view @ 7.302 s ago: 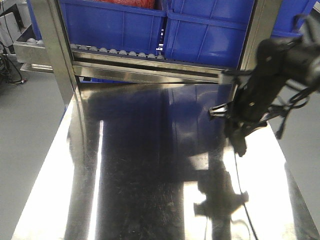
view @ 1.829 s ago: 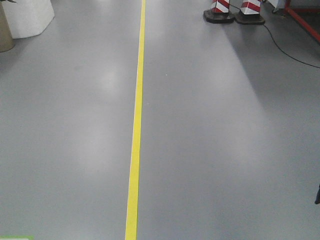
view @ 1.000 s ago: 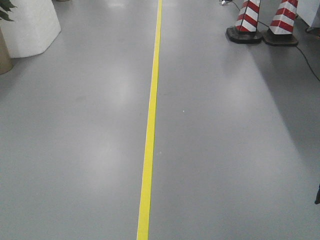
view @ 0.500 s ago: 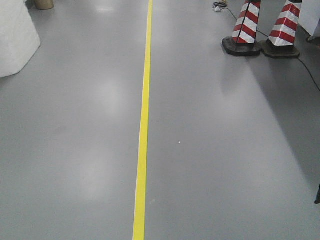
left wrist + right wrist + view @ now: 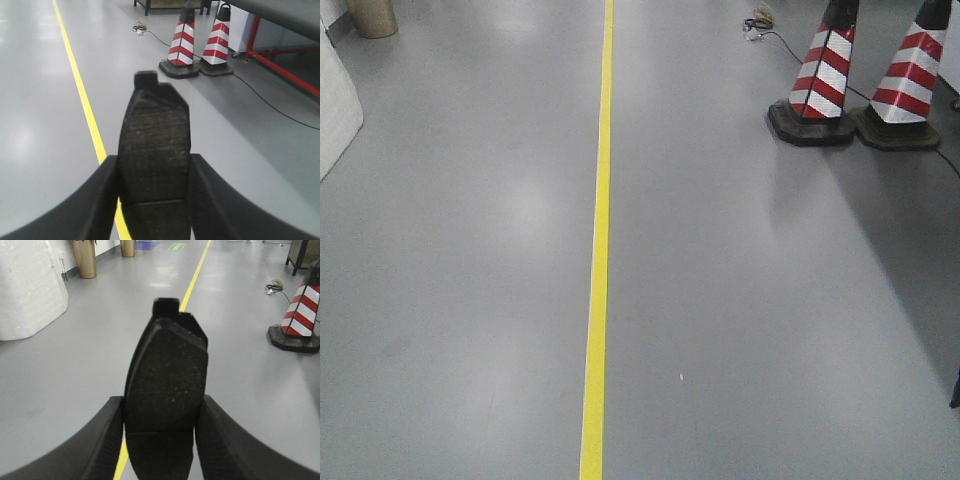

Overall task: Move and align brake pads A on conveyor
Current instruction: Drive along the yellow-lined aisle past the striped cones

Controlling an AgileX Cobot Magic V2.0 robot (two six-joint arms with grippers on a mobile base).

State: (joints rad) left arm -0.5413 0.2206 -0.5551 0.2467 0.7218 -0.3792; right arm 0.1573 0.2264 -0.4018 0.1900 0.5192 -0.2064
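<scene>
We are holding one brake pad point(image 5: 154, 165) in our left end effector point(image 5: 152, 200). Its two black fingers point(image 5: 102, 192) are squeezing the pad from both sides at the bottom of the left wrist view. The pad is standing up, with its small tab at the top and a thin groove low down.

Our right end effector point(image 5: 160, 445) is squeezing another brake pad point(image 5: 165, 400) the same way, low in the middle of its frame.

In the front view we are looking at a grey floor point(image 5: 750, 300). A yellow line point(image 5: 597, 250) is running up the middle. Two red and white cones point(image 5: 825, 85) are standing in the upper right, touching each other.
</scene>
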